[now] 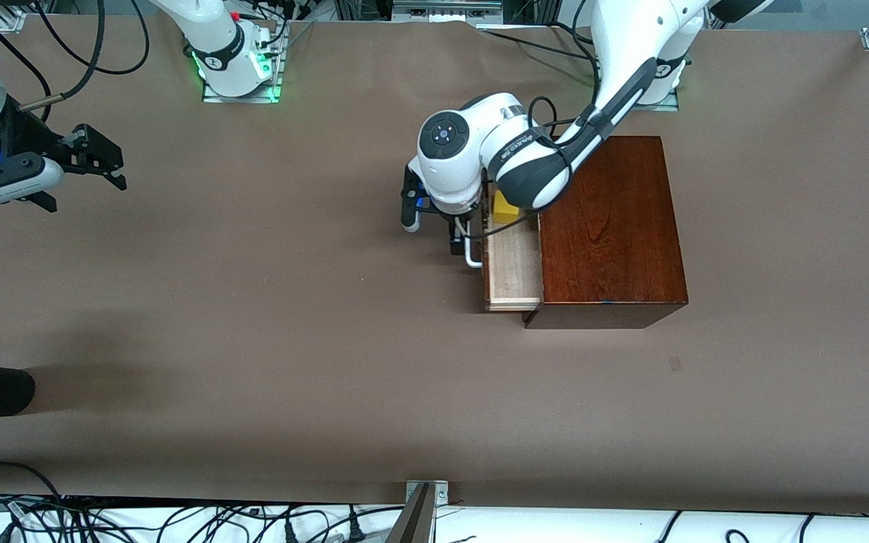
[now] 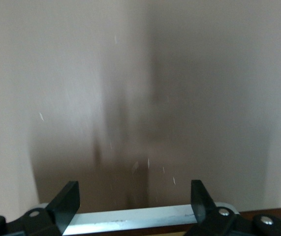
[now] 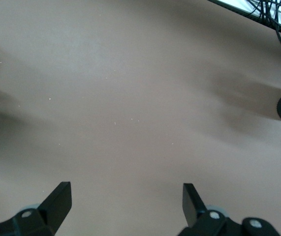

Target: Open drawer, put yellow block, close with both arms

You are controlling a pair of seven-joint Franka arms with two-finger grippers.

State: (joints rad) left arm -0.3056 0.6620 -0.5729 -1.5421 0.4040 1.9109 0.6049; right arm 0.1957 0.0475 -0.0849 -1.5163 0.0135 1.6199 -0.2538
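We are seeing the drawer (image 1: 512,265) standing partly open, and the yellow block (image 1: 505,210) is lying inside it.

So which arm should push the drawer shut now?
Left, probably. Its gripper is open right at the handle of the open drawer, block inside. The right gripper waits open over bare table at its end.

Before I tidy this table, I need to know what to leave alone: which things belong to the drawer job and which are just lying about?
Job:
pale wooden drawer with white bar handle
small yellow block in drawer
dark mahogany box
left gripper at handle
right gripper, waiting

Lying about:
black cables
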